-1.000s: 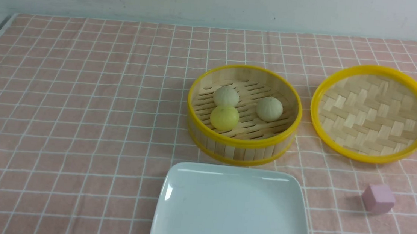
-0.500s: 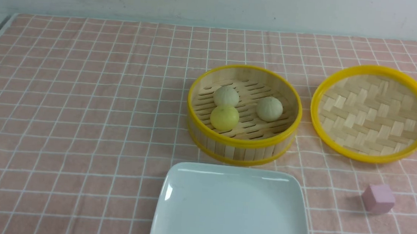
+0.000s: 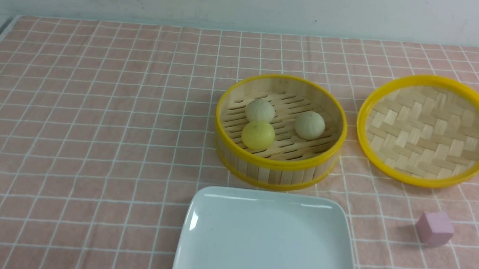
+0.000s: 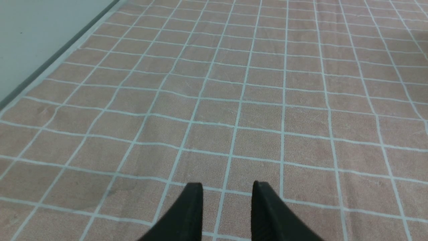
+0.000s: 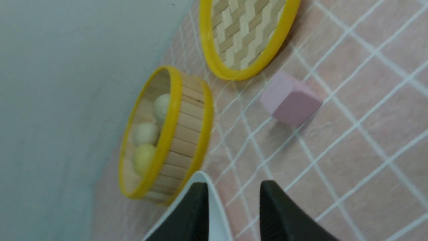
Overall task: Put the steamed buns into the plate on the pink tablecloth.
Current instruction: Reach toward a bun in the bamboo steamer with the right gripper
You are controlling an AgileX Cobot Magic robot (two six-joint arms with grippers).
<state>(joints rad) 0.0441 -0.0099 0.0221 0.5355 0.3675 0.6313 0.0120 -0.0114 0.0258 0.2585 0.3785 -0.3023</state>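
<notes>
pink checked cloth is filling the front view. 3 buns are sitting inside the basket behind the white plate; a lid and a cube are lying to the right. in the left wrist view, the left gripper is hovering over cloth, partly open, gripping nothing. in the right wrist view, the right gripper is hanging partly open, empty, by the plate's corner.

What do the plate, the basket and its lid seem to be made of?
Plate: probably glazed ceramic; glossy white with bright reflections. Basket: matte bamboo or wood slats, with a yellow rim, perhaps plastic. Lid: woven bamboo-like strips, same yellow rim.
</notes>
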